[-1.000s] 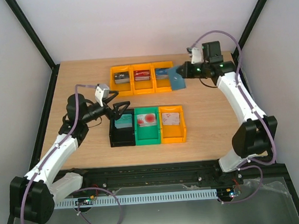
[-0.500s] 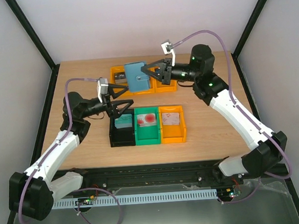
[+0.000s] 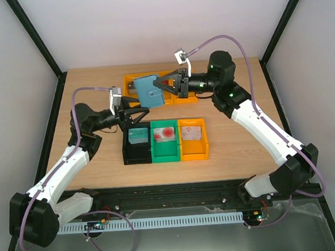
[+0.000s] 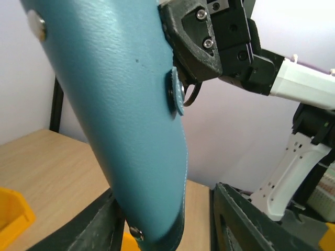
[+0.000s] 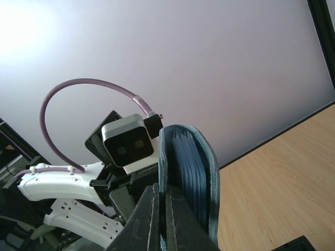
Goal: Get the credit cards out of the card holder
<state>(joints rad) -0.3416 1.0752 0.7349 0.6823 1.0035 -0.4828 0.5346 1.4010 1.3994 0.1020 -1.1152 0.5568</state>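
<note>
Gripped wallet [image 3: 149, 91] aloft over orange bins [image 3: 131, 81] with clenched right claw [image 3: 163, 86]; straddled its lower corner with part-spread left claw [image 3: 142, 104]. Risked clamping it shut, or yanking it loose onto worktop [image 3: 243, 143].

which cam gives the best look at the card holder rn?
Top external: it shows the whole card holder, held up over the far orange bins and pinched by the right gripper. Left wrist shows only its blue outer face, close up and cropped. Right wrist sees it edge-on, with the inner layers visible.
</note>
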